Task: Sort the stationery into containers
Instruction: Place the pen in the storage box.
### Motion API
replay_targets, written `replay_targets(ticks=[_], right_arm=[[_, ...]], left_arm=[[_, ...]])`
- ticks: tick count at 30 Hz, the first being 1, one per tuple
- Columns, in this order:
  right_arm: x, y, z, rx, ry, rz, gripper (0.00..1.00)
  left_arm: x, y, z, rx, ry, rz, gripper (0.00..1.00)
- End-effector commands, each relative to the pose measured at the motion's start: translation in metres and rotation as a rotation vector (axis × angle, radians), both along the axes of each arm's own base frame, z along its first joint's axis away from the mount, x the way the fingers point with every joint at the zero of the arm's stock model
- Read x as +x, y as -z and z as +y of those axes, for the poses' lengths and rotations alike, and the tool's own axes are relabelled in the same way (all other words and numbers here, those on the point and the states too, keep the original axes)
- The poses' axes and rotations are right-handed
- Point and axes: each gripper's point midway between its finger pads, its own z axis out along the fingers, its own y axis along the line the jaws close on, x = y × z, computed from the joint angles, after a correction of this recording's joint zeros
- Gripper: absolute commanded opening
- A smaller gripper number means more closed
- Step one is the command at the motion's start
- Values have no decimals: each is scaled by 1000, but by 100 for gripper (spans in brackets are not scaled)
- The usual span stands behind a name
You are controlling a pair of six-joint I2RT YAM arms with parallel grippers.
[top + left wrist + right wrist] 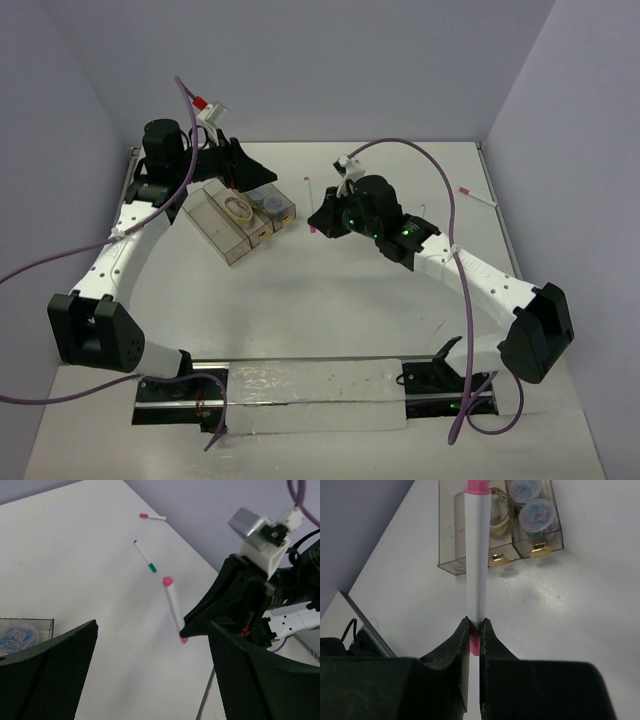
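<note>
pen pinched by one end, pointing up beside the bins

right gripper point(475, 626) is closed on a white pen point(476, 555) with pink at both ends. the jaws clamp just above the near pink end, so almost the whole barrel sticks out ahead. the pen looks lifted off the table point(580, 620) and points up and toward the back of the table, beside the clear bins point(449, 540), whose tan tabs point(538, 552) face the gripper. its far end overlaps the outer bin in the wrist view, but it is short of that bin. the middle bin holds a tan rubber band point(497, 526); the third holds bluish round pieces point(535, 514)

left gripper point(152, 677) hangs at the far side of the bins, jaws spread wide with nothing between them. beyond, a green-tipped pen point(145, 556) and a pink-tipped pen point(152, 516) lie apart on the table

the held pen is likely light, stiff and smooth. an end grip lets it swing or slip, and a hold nearer the middle would be steadier, yet this one suits sliding it lengthwise into a narrow bin
</note>
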Motion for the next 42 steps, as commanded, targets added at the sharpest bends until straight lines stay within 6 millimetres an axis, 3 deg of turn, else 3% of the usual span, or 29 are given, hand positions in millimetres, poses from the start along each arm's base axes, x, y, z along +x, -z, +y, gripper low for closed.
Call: replay_targets(ticks=[1, 10, 15, 19, 25, 34, 39, 42], right_arm=[[1, -37, 26, 82, -48, -99, 0], [4, -49, 42, 125, -73, -91, 0], [6, -49, 50, 126, -94, -79, 0], [4, -52, 53, 132, -109, -84, 0], [4, -53, 54, 132, -114, -85, 0], [2, -53, 63, 140, -143, -75, 0], [-2, -56, 68, 156, -161, -79, 0], [-3, -56, 70, 156, -174, -78, 0]], left_arm=[[-4, -5, -6, -61, 27, 14, 97], [-23, 17, -32, -48, 98, 22, 96], [-22, 29, -40, -38, 104, 59, 88], [-19, 31, -42, -36, 93, 69, 82], [-17, 31, -44, -50, 96, 83, 66], [-12, 32, -48, -73, 88, 109, 63], [-12, 36, -51, -70, 92, 138, 35], [-8, 44, -48, -43, 63, 156, 6]])
